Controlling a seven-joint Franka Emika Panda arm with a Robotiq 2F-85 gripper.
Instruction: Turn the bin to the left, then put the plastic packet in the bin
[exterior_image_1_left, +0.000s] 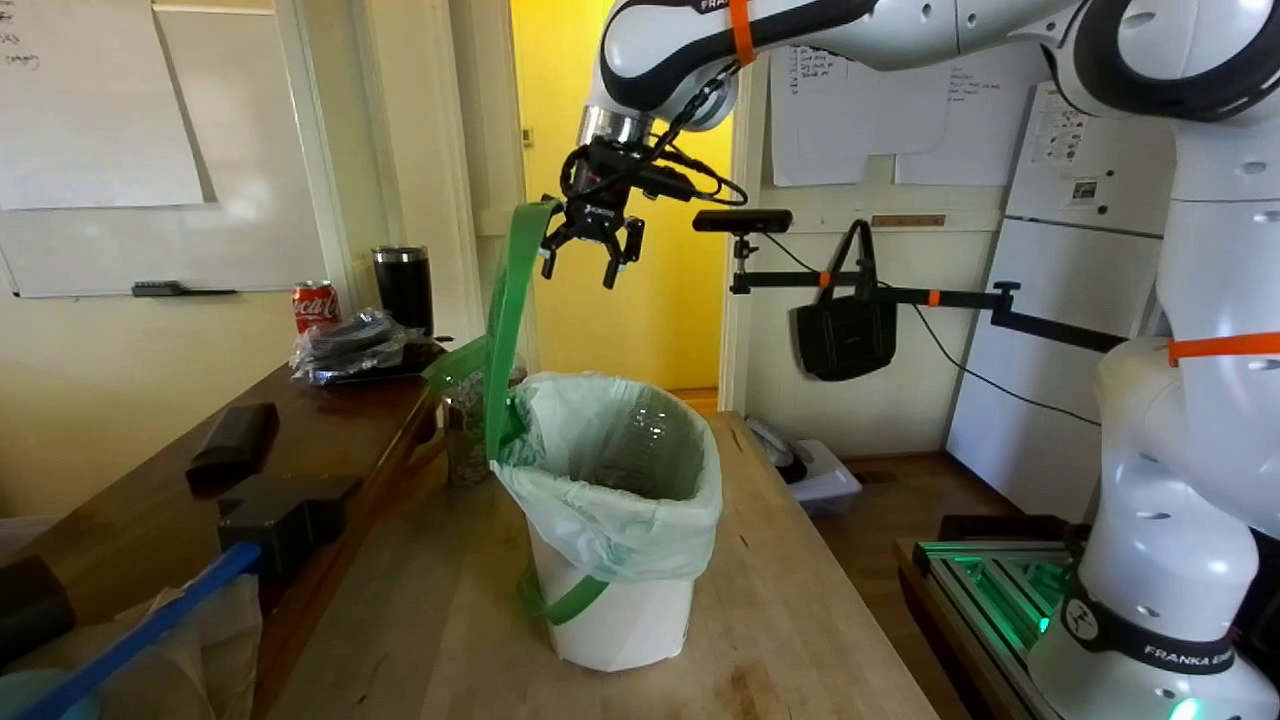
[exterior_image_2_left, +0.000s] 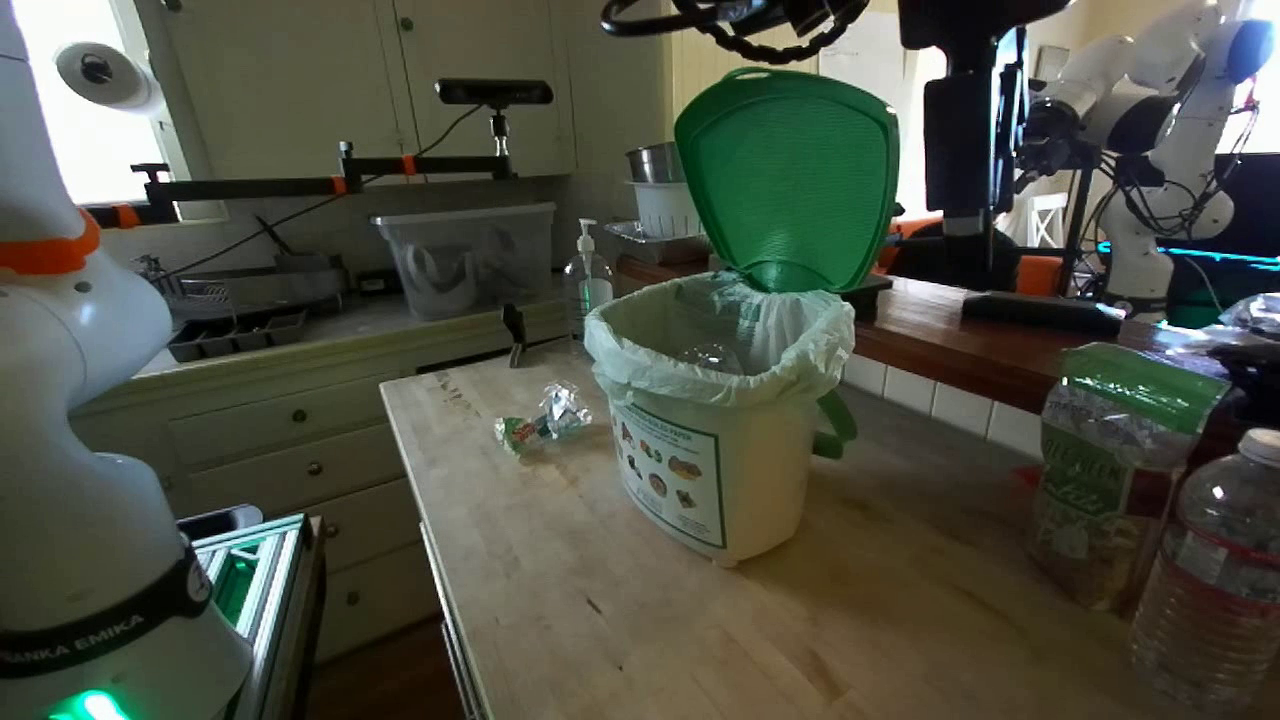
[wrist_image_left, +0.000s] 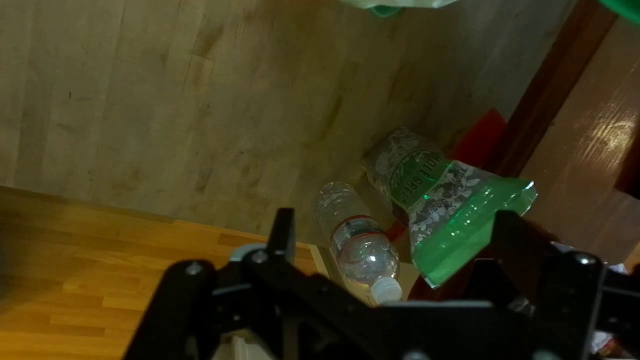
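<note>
The white bin (exterior_image_1_left: 625, 625) stands upright on the wooden table, its green lid (exterior_image_1_left: 512, 320) raised. Its label (exterior_image_2_left: 670, 475) faces an exterior view's camera. A clear plastic item (exterior_image_2_left: 712, 357) shows inside the liner. A crumpled clear-and-green plastic wrapper (exterior_image_2_left: 545, 420) lies on the table beside the bin. A clear pouch with a green top (exterior_image_2_left: 1115, 470) stands on its other side. I cannot tell which is the plastic packet. My gripper (exterior_image_1_left: 579, 275) is open and empty, high above the table past the lid; in the wrist view the gripper (wrist_image_left: 395, 212) points towards the pouch and bottle.
A clear water bottle (exterior_image_2_left: 1210, 585) stands next to the pouch near the table's end. A raised dark wooden counter (exterior_image_1_left: 350, 500) runs along one side, with dark objects, a can (exterior_image_1_left: 316, 305) and a tumbler (exterior_image_1_left: 404, 290). A soap bottle (exterior_image_2_left: 588, 280) stands at the other end.
</note>
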